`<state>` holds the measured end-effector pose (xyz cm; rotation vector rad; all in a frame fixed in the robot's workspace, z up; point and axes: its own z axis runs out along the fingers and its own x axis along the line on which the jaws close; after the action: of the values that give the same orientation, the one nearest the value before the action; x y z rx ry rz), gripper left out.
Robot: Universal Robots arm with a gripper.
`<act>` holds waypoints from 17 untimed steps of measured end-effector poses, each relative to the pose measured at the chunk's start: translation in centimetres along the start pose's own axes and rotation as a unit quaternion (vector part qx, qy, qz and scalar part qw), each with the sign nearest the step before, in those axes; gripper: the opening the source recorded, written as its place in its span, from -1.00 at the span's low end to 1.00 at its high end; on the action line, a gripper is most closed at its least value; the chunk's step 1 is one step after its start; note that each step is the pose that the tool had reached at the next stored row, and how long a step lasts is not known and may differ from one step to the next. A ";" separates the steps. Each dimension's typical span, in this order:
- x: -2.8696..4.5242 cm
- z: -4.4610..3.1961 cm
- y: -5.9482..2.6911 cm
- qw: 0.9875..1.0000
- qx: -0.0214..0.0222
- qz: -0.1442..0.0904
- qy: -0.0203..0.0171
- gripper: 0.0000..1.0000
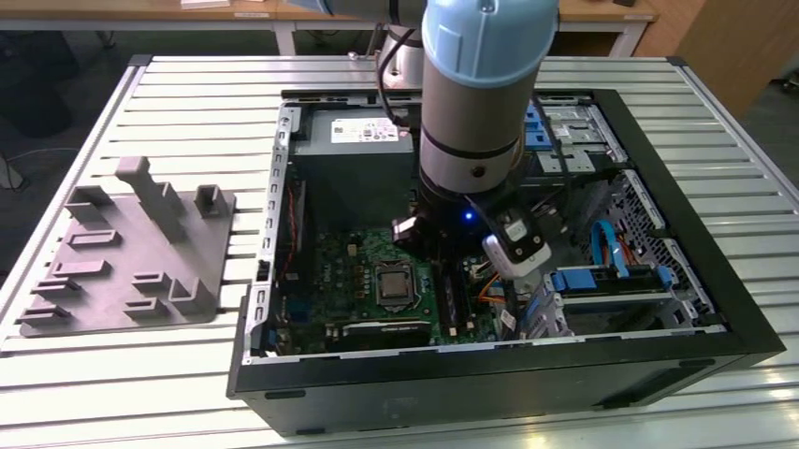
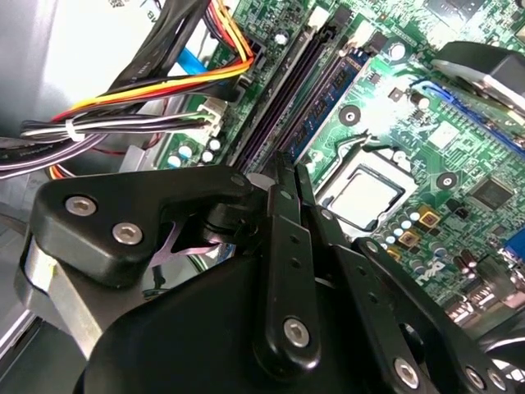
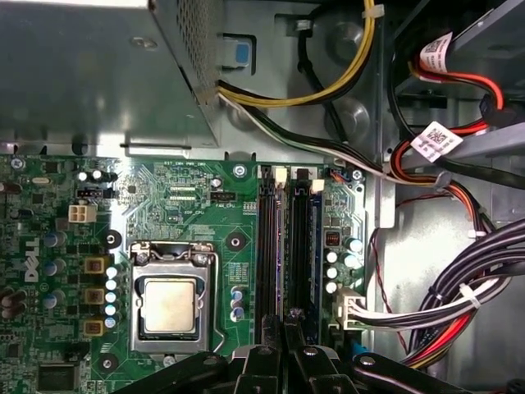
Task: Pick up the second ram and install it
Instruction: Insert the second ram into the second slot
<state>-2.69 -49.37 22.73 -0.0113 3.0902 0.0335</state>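
The arm (image 1: pixel 481 103) reaches down into the open case (image 1: pixel 500 374) on the slatted surface (image 1: pixel 187 84), over the motherboard (image 1: pixel 374 271). In both wrist views the pincer (image 3: pixel 285 332) sits low over the memory slots (image 3: pixel 267 246) beside the CPU socket (image 3: pixel 170 304), its fingers (image 2: pixel 285 197) drawn together. A blue-green ram (image 3: pixel 316 238) stands seated in one slot, just ahead of the fingertips; whether they grip it I cannot tell. A grey holder (image 1: pixel 131 253) lies on the surface at the exterior view's left.
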 end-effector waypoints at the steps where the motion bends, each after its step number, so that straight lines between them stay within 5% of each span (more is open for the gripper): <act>1: 0.00 0.04 0.00 1.000 0.001 0.000 0.000 -0.73; 17: 0.02 0.51 0.35 1.000 0.004 0.003 0.000 -0.73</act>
<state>-2.68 -49.01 22.23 -0.0008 3.0903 0.0199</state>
